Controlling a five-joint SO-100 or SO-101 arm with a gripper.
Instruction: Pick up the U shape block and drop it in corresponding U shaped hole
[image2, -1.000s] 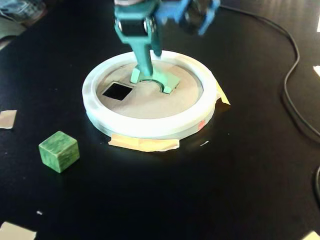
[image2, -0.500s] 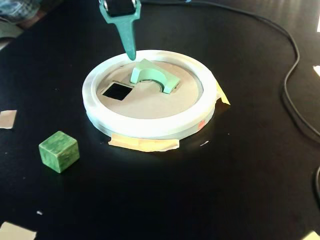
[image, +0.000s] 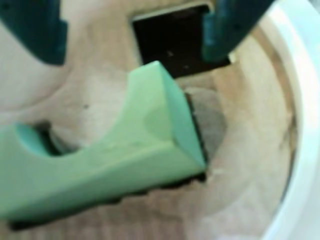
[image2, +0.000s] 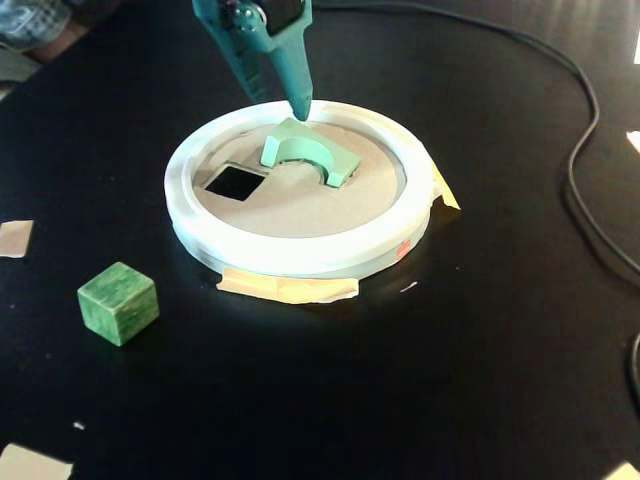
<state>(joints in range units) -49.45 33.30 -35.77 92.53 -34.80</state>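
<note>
The light green U shape block lies on the wooden disc, resting partly in a dark cut-out whose edges show along its lower and right sides. It sits tilted and stands proud of the disc in the fixed view. My teal gripper is open and empty, with one jaw at the top left and one at the top right of the wrist view. In the fixed view the gripper hangs just above the block's far end, apart from it.
A dark square hole lies in the disc beside the block, also seen in the fixed view. A white ring rims the disc. A green cube sits on the black table at front left. Cables run at the right.
</note>
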